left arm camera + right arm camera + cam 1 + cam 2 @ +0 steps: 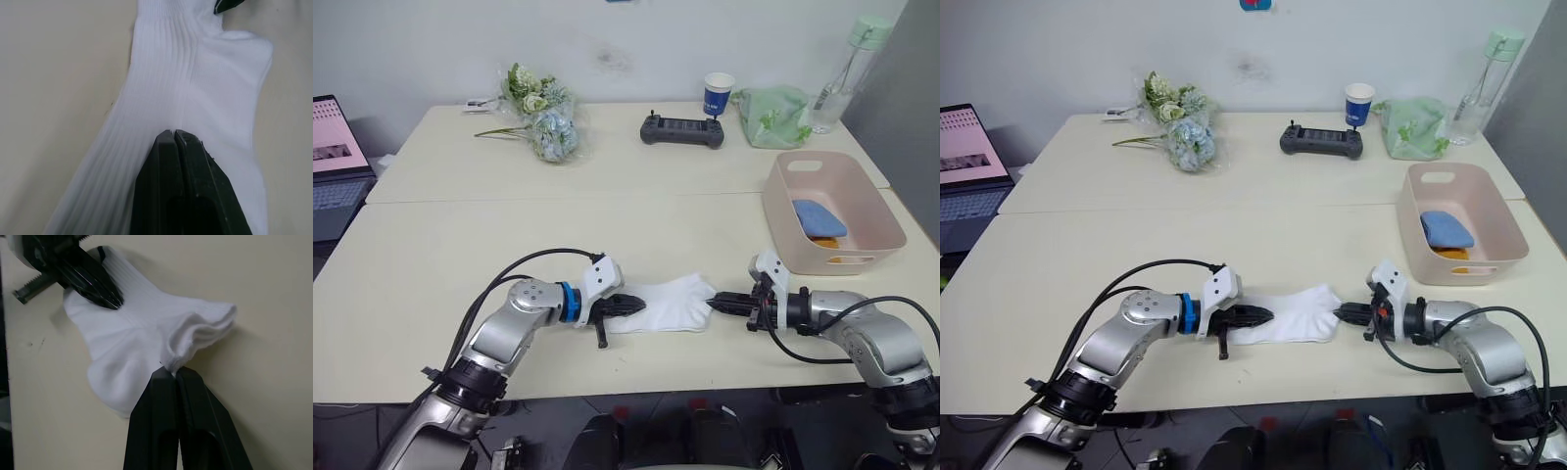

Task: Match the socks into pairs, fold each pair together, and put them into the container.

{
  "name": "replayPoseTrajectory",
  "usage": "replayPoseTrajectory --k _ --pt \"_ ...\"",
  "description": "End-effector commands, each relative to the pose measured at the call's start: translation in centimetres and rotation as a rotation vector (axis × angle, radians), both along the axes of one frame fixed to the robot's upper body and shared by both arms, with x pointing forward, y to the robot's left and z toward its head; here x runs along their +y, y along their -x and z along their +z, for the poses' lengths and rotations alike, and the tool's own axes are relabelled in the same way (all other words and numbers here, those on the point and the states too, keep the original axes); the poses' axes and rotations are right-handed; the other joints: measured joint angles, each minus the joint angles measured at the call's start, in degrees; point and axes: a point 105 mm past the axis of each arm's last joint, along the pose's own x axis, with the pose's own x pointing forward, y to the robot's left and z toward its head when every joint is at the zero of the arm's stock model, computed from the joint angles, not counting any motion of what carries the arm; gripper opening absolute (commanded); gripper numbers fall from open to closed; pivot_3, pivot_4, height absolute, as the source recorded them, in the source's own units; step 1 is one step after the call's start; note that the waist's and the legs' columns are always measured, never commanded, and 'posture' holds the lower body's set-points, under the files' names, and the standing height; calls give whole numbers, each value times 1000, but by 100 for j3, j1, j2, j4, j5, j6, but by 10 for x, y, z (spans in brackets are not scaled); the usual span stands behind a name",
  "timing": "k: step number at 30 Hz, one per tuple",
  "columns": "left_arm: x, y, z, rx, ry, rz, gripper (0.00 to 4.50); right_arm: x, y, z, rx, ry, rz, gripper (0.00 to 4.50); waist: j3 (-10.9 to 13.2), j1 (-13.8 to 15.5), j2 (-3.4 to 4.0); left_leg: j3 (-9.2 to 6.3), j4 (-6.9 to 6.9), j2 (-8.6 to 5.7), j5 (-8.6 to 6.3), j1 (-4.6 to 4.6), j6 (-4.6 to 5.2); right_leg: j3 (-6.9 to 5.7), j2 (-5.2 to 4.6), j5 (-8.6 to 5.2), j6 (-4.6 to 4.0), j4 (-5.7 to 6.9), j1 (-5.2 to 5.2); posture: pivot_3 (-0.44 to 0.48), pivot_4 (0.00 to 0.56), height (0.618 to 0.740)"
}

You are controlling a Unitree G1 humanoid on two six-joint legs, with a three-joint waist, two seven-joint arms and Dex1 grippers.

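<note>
A pair of white socks [671,302] lies flat on the table near its front edge, stretched between my two grippers. My left gripper [641,304] is shut on the pair's left end, its fingertips [174,134] pressed together on the ribbed fabric. At the right end, my right gripper [717,303] is shut on the bunched edge [172,363]. The pale pink container [842,259] stands at the right of the table. A light blue sock bundle [818,217] lies inside it, with a mustard-orange one [827,241] partly hidden beneath.
Along the back of the table are a flower bunch [543,113], a black controller [682,130], a blue paper cup [718,95], a green plastic bag [771,116] and a clear bottle [842,73]. A laptop [333,166] sits off the left edge.
</note>
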Motion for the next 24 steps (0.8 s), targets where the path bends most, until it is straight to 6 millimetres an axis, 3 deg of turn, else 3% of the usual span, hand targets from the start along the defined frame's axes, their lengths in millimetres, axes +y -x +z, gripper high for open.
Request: replayPoseTrajectory --k 1,7,15,20,24 --pt "7 4 -24 41 -93 3 30 17 5 39 -51 -122 64 0 -1 -4 2 1 0 0 0 2 0 2 0 0 0 0 1 0 150 740" --pt "11 5 -22 58 -63 28 30 52 19 69 -10 -263 191 0 -5 -5 3 -6 -1 1 0 7 0 -2 -1 0 0 1 6 0 150 740" --pt "20 10 -4 83 34 89 30 91 3 53 10 -298 214 0 -5 -43 4 -6 -3 2 0 8 0 0 2 0 0 6 -2 0 150 740" --pt "50 14 60 100 203 167 30 111 0 49 -1 -283 268 0 -3 -121 3 -14 -3 5 0 -2 0 0 2 0 0 10 -18 0 150 740" --pt "90 22 89 59 93 195 30 131 -2 40 -6 -228 330 0 -2 -152 5 -14 -7 8 0 -3 0 3 1 0 -1 11 -25 0 150 740"
